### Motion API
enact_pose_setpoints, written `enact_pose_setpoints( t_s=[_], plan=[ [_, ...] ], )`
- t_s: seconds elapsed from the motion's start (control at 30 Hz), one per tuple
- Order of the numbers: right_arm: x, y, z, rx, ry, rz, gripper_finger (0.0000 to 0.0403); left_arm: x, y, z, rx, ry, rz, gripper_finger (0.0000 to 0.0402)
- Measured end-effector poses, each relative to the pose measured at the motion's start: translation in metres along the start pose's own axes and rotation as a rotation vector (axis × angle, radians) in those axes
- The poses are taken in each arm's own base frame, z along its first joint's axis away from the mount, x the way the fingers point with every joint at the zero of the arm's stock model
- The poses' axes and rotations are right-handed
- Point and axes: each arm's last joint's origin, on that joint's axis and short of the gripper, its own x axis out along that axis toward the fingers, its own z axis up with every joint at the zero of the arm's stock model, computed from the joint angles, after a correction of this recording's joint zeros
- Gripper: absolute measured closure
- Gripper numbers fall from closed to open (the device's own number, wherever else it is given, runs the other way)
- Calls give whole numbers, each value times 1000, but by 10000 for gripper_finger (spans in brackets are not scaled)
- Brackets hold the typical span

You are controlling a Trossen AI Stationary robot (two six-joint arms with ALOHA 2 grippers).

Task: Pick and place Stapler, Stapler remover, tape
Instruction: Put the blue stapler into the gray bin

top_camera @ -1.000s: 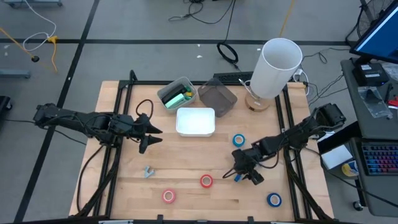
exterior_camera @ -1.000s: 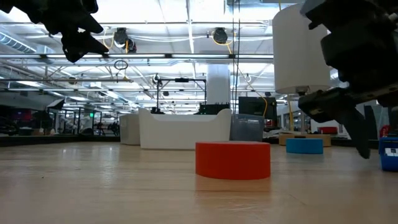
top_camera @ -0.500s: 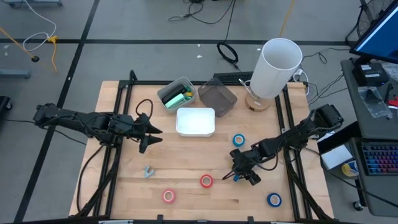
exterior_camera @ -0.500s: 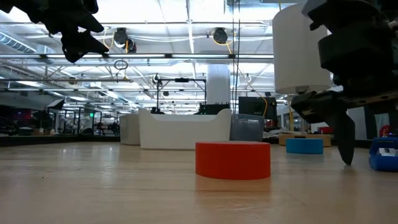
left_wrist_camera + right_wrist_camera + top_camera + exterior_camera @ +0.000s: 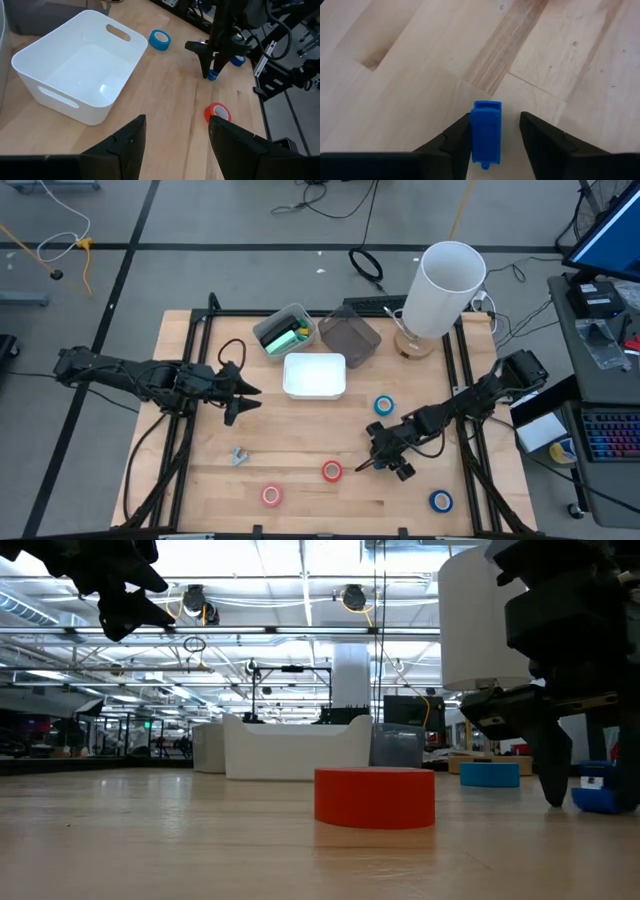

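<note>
Small blue stapler [image 5: 486,131] lying flat on the wooden table [image 5: 300,445], lower right of centre in the high view, between the fingers of the right gripper [image 5: 378,465]. Right gripper lowered to the table surface, fingers [image 5: 454,141] parted narrowly on either side of the stapler, one finger touching it, the other just beside it. Red tape roll [image 5: 332,471] just to the left of that gripper; pink roll [image 5: 271,496] farther lower left; blue rolls at [image 5: 385,406] and [image 5: 441,501]. Small grey stapler remover [image 5: 239,455] lower left of centre. White bin [image 5: 315,376] at upper centre, green-filled container [image 5: 282,330] and dark container [image 5: 349,339] above it. Left gripper [image 5: 243,399] raised at left of centre, fingers about half open, holding nothing.
</note>
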Motion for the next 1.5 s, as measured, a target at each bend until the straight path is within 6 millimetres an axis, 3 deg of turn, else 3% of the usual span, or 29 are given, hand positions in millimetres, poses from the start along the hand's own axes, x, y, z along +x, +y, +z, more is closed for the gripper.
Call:
enact_pose_setpoints(
  t_s=[0.5, 0.73, 0.93, 1.2, 1.5],
  plan=[
    [-11, 0, 2, 206, -23, 26, 345, 0, -1, 1, -1, -12, -6, 185],
    [-38, -6, 14, 340, -157, 10, 338, 9, -14, 21, 5, -203, -117, 185],
    [-74, -13, 31, 434, -400, -7, 343, 30, -27, 38, 25, -377, -214, 185],
    [-122, -17, 56, 474, -837, -155, 342, 68, -37, 46, 4, -543, -316, 185],
    [-140, -18, 68, 468, -1073, -231, 342, 97, -42, 47, -43, -583, -355, 185]
  ],
)
